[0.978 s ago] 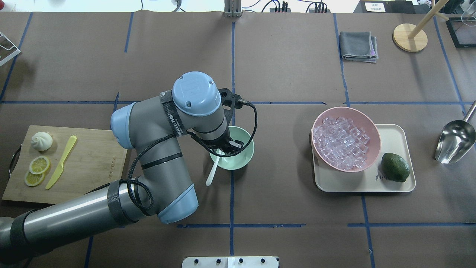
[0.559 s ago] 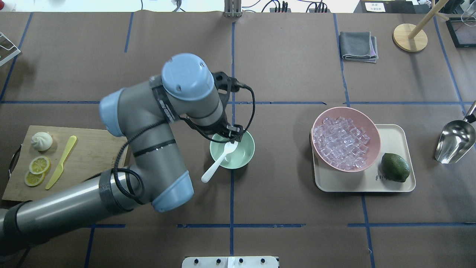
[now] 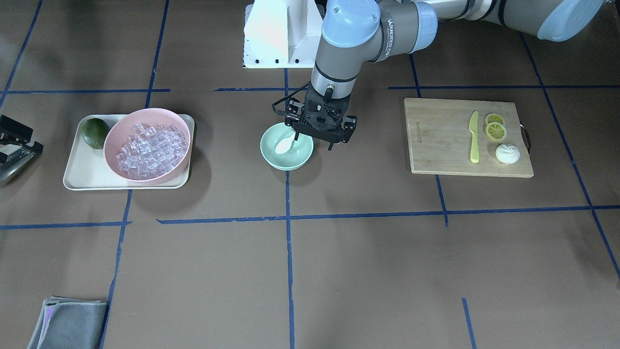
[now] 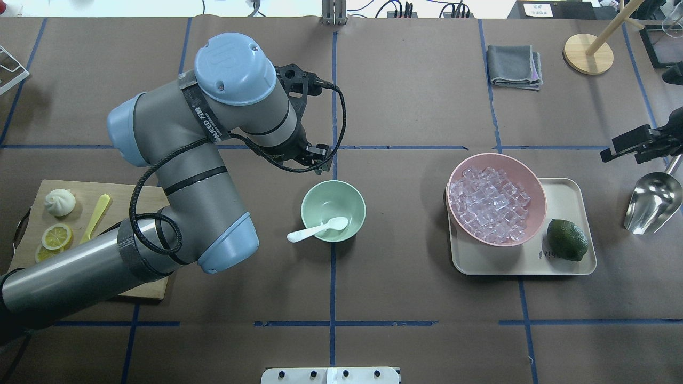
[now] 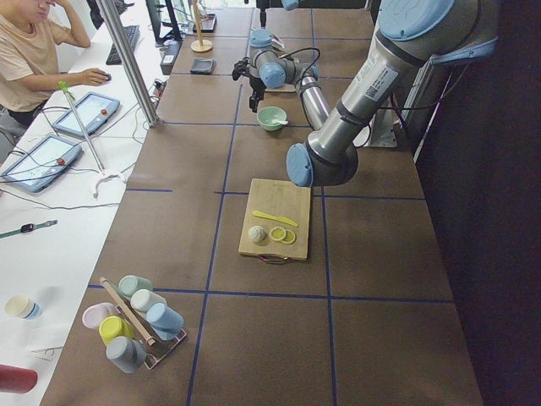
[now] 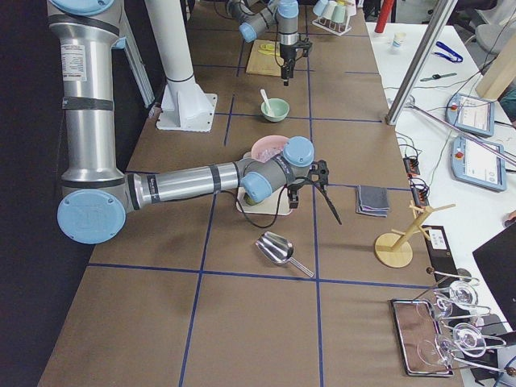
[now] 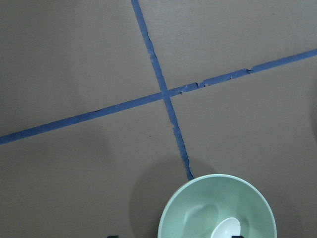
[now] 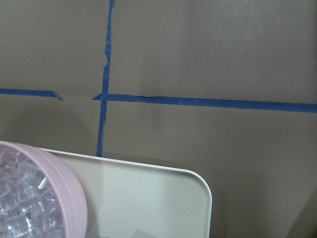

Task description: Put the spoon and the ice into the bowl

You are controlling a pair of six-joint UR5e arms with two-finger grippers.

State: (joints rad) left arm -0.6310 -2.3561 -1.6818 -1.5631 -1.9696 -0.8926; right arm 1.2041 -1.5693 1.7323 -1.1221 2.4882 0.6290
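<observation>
The white spoon lies in the mint-green bowl, its round end inside and its handle sticking out over the near-left rim. It also shows in the front view and the left wrist view. My left gripper is open and empty, raised just behind the bowl's far-left rim. The ice is heaped in the pink bowl to the right. My right gripper is open and empty, hovering right of the pink bowl, near the tray's far-right corner.
The pink bowl and an avocado sit on a beige tray. A steel scoop lies at the far right. A cutting board on the left holds lemon slices, a yellow knife and a bun. A grey cloth lies at the back.
My left gripper let go of the spoon, rose and moved back and left off the bowl. The spoon settled in the bowl. My right gripper came into view at the right edge.
</observation>
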